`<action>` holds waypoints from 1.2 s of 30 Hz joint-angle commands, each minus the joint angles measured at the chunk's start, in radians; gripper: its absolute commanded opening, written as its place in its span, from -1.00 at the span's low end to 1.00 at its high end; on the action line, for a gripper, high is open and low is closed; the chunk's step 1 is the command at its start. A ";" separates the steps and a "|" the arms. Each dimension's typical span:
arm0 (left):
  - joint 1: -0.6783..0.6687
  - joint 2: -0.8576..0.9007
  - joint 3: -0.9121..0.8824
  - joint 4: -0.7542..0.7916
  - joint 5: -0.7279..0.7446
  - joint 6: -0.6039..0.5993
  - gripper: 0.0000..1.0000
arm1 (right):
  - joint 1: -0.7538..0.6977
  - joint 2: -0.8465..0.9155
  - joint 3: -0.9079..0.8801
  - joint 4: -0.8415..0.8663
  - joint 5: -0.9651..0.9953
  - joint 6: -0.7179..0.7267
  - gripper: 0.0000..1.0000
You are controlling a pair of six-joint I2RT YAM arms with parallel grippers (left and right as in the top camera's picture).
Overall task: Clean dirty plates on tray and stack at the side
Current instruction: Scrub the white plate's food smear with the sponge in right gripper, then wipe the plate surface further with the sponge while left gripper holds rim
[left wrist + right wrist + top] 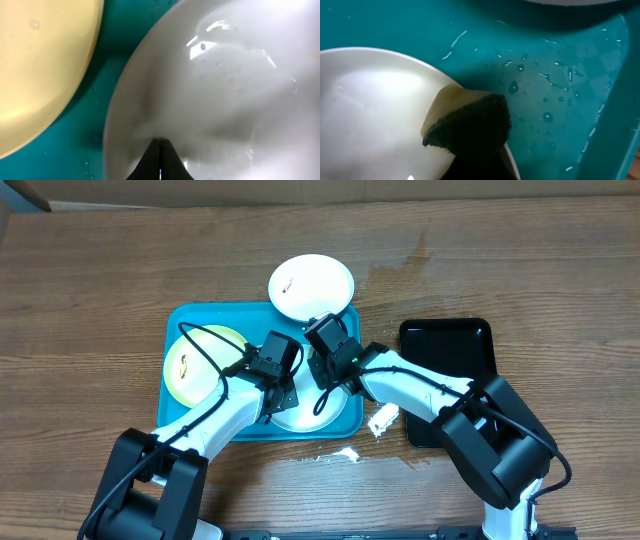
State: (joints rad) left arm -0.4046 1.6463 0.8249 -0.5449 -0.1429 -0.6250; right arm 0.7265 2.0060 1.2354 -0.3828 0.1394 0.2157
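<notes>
Our right tool, pinching the sponge, sits at the two-o'clock rim of the white plate in the tray; we judge the wipe should run toward eight. Our left tool, pressed together, rests at its nine-o'clock edge.

Left arm: white shell on the forearm behind the hand, black joints at both ends.
Right arm: same white forearm shell, black elbow block farther back.
Wrist heads: black, boxy, just behind the fingers.
Cables: 2 thin black loops, 1 off each wrist.
Left gripper: glossy black fingertips, tapering to a wedge.
Bases: black, bulky.
</notes>
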 commanded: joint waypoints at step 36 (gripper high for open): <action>0.000 0.087 -0.072 -0.045 0.005 0.020 -0.92 | -0.028 -0.166 -0.006 -0.082 -0.172 0.050 -0.92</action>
State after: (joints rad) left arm -0.4061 1.6478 0.8276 -0.5453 -0.1429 -0.6250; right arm 0.6945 1.7718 1.2430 -0.4839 0.0463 0.2619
